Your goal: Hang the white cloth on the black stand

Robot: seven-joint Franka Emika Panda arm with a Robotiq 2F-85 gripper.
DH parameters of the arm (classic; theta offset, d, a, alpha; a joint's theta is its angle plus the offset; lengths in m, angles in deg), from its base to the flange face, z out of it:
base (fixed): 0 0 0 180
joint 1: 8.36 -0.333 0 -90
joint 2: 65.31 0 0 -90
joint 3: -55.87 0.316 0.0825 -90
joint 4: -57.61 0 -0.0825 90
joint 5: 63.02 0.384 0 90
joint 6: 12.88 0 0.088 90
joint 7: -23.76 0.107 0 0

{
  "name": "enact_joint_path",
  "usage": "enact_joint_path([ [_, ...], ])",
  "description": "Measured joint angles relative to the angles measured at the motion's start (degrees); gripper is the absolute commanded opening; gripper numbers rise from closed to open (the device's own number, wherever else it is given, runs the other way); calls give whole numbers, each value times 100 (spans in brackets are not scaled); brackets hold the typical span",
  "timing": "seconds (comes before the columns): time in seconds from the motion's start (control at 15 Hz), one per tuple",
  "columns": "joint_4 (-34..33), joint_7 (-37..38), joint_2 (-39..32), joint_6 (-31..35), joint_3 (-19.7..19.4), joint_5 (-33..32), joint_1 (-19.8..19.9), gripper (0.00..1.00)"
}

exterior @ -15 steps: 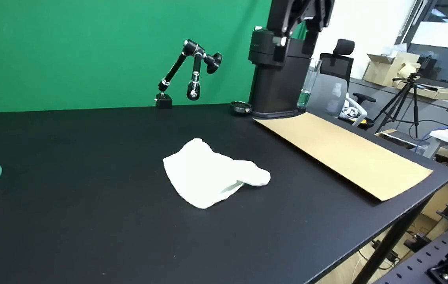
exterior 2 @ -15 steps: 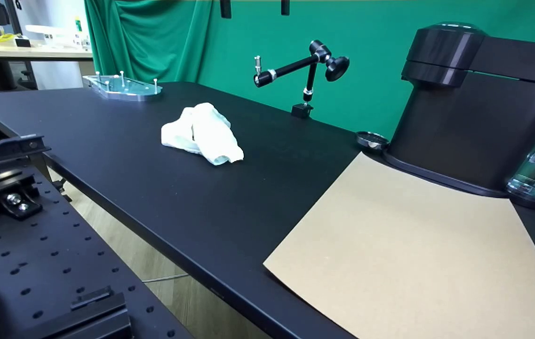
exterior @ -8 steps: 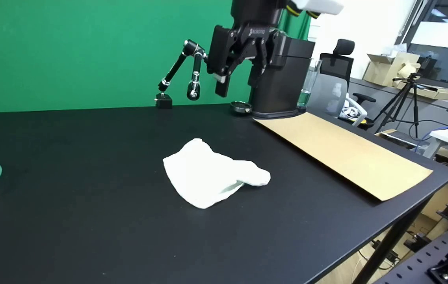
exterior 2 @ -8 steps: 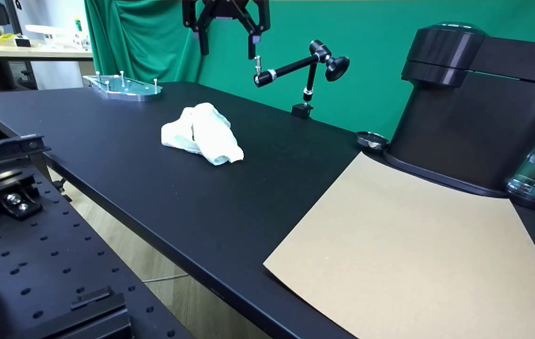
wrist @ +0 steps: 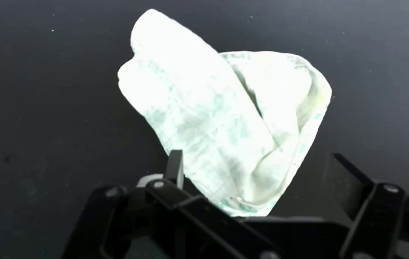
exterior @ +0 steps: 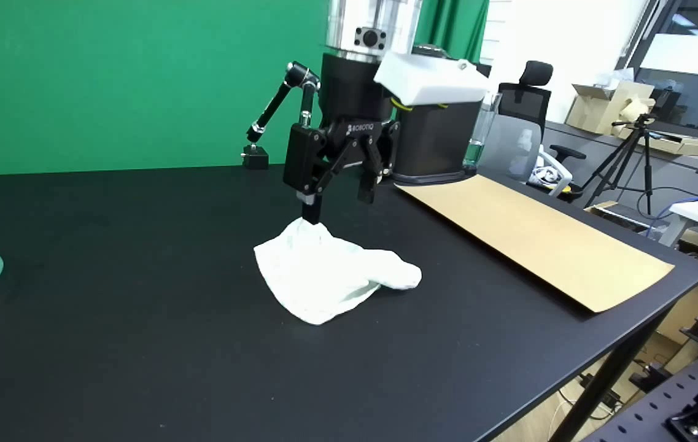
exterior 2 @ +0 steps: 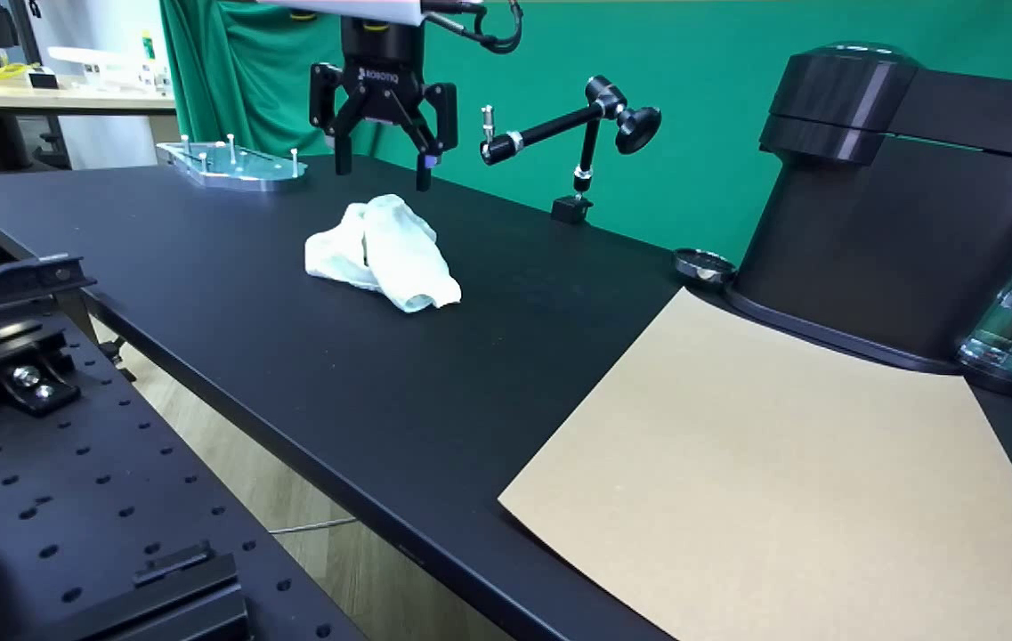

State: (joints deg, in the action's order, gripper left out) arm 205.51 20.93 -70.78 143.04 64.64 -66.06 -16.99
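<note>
Your gripper (wrist: 256, 160) is spread wide; in the wrist view, the cloth (wrist: 204, 108) lies at eleven o'clock from it, the near end showing between the jaws.

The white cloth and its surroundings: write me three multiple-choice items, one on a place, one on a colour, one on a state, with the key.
1. Where is the white cloth?
A) Hung on the black stand
B) On the office chair
C) On the black table

2. What colour is the backdrop?
A) Green
B) Red
C) Yellow

3. What state is the pincer in?
A) Shut on the cloth
B) Open, gripping nothing
C) Shut, gripping nothing

Key:
1 C: both exterior views show it lying crumpled there.
2 A: it shows green in both exterior views.
3 B: its fingers are spread apart, with nothing pinched between them.
</note>
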Motion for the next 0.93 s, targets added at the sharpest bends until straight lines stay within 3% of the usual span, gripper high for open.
enact_joint_path([
  [0.07, -74, 34, -151, 0, 3, 0, -8, 100],
  [0.13, -156, 63, -290, -2, 3, 0, -16, 83],
  [0.2, -236, 81, -420, -5, 4, 7, -21, 73],
  [0.87, -772, 84, -1106, -169, 109, 436, -30, 3],
  [0.93, -800, 84, -1104, -198, 112, 436, -30, 1],
])
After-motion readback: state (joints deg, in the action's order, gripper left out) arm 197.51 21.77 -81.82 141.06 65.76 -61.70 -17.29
